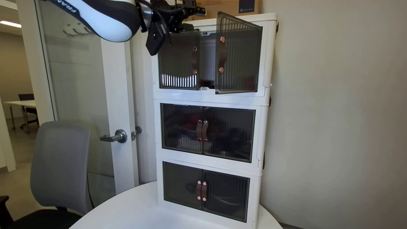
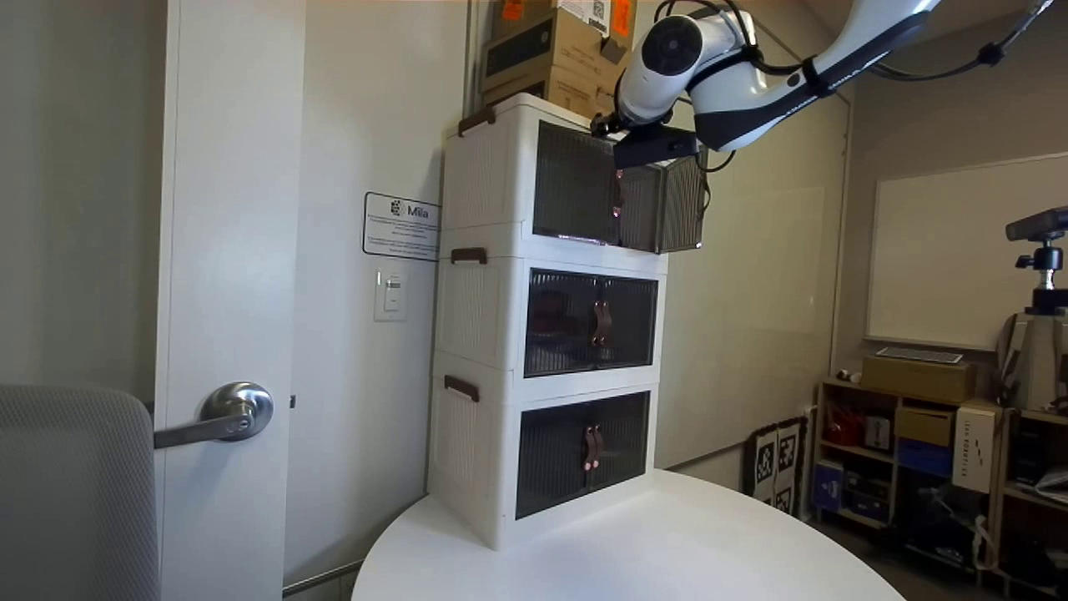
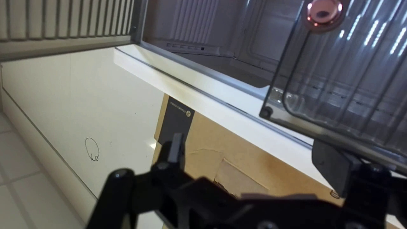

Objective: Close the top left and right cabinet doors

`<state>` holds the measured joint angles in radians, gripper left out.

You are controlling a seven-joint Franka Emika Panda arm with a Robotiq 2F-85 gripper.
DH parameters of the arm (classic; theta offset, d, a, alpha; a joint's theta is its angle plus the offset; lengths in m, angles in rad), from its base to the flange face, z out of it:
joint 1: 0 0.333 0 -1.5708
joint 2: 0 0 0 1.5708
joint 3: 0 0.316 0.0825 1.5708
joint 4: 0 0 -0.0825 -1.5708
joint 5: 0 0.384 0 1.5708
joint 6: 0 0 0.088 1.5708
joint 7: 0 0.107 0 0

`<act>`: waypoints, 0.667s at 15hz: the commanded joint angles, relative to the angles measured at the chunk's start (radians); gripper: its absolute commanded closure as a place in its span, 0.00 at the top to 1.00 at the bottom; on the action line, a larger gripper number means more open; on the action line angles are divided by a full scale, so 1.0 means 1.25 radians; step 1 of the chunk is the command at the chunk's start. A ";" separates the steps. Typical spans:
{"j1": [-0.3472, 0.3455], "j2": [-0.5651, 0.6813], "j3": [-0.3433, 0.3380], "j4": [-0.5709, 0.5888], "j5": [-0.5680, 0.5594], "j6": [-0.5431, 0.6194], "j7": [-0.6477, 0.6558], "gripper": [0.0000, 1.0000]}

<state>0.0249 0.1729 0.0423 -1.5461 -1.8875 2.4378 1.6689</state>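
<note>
My own gripper [image 3: 254,159] looms closest in the wrist view, its fingers [image 3: 332,168] spread wide and holding nothing. That view is roughly upside down, so the top left door [image 3: 349,79] shows on its right, its upper edge at one of my fingers; whether we touch I cannot tell. The top right door [image 3: 73,19] appears on its left, beyond the gap. In an exterior view, both doors front the uppermost tier of the cabinet [image 1: 210,97]: the right one juts well out toward the near side, the left one stands less open. I judge them light, stiff and thin, smooth enough for me to slip on, perhaps brittle under a shove. The strap handles [image 1: 223,54] look soft, so I would sooner push flat on each outer face, near the meeting edge, than pinch. In an exterior view, my arm [image 2: 738,90] reaches in from the right above the round table [image 2: 651,542], hiding the left door's upper corner; the right door stands out beyond.
</note>
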 commanded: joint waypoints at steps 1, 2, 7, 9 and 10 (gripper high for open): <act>0.008 0.021 0.001 0.028 -0.066 -0.007 0.045 1.00; 0.011 0.023 0.001 0.027 -0.083 -0.018 0.054 1.00; 0.006 0.011 0.005 0.007 -0.110 -0.028 0.074 1.00; -0.008 -0.025 0.007 -0.011 -0.051 0.047 0.053 1.00; -0.016 -0.049 0.007 -0.025 -0.019 0.105 0.049 1.00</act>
<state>0.0303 0.1796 0.0445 -1.5436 -1.9861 2.4351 1.7367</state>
